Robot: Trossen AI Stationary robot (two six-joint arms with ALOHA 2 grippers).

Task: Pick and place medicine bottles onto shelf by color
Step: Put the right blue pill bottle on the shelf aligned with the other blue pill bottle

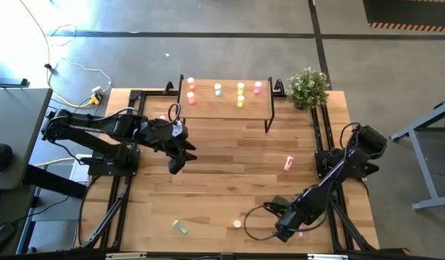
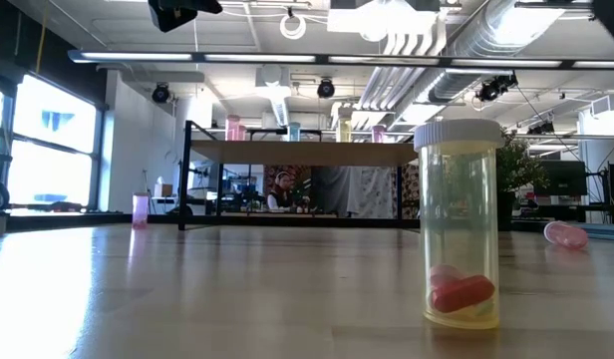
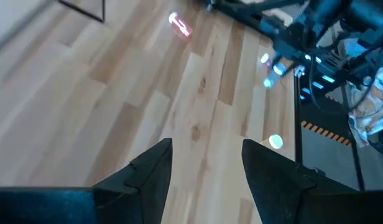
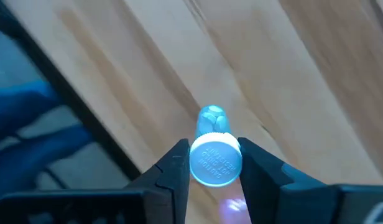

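Observation:
The shelf stands at the table's far edge and carries several bottles: two red, one green, two yellow, one pink. On the table a red bottle and a green one lie on their sides, and a yellow one stands upright on its base. My right gripper is near the near edge, shut on a blue-green medicine bottle. My left gripper hangs open and holds nothing, over the table in front of the shelf's left end. My right gripper pinches the medicine bottle by its pale cap, one finger on each side of the cap. The cap's top faces the wrist camera and the body points away toward the tabletop. Whether its base touches the wood, I cannot tell.
A potted green plant stands at the shelf's right end. Black frame rails run along the table's left and right sides. A cable loops in the air beside the right gripper. Bare wood lies in the middle of the table.

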